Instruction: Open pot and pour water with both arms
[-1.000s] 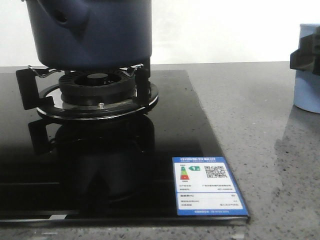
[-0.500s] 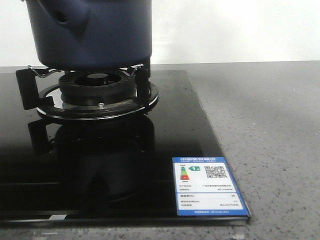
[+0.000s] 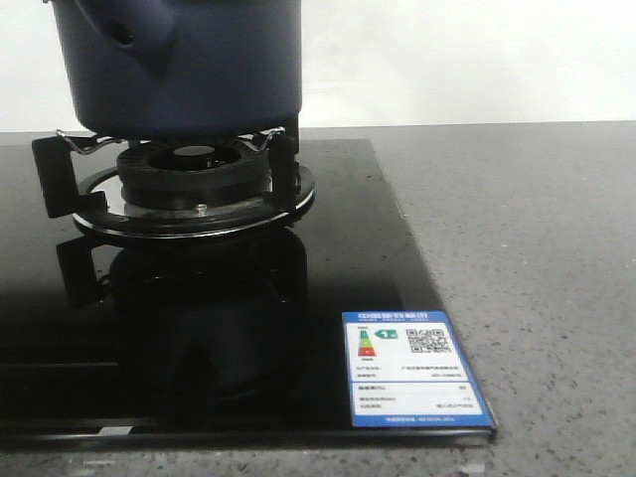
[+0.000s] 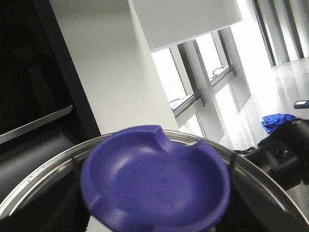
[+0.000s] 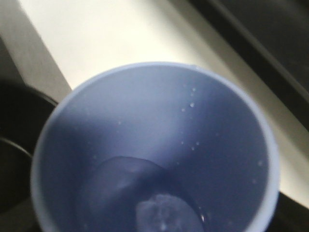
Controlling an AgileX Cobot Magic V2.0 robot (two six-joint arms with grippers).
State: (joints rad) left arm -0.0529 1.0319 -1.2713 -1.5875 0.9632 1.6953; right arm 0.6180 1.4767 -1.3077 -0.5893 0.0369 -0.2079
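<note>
The dark navy pot [image 3: 179, 65] stands on the burner at the top left of the front view; its stub handle [image 3: 124, 38] faces the camera and its top is cut off. Neither gripper shows in the front view. In the left wrist view the lid's purple-blue knob [image 4: 154, 179] fills the lower frame with the glass lid's metal rim [image 4: 38, 181] around it, raised against the room behind. My left fingers show at either side of the knob. In the right wrist view the pale blue cup [image 5: 154, 111] fills the frame, tilted, with water [image 5: 145, 198] inside. My right fingers are hidden.
The burner and its pan supports [image 3: 194, 184] sit on a black glass hob [image 3: 348, 248] with a blue label [image 3: 412, 370] at its front right corner. Grey speckled counter [image 3: 537, 258] lies to the right, with a white wall behind. A dark round edge [image 5: 14, 145] lies beside the cup.
Earlier the cup, held by my right gripper, showed at the right edge of the front view. It has since left that view. The pot has not moved.
</note>
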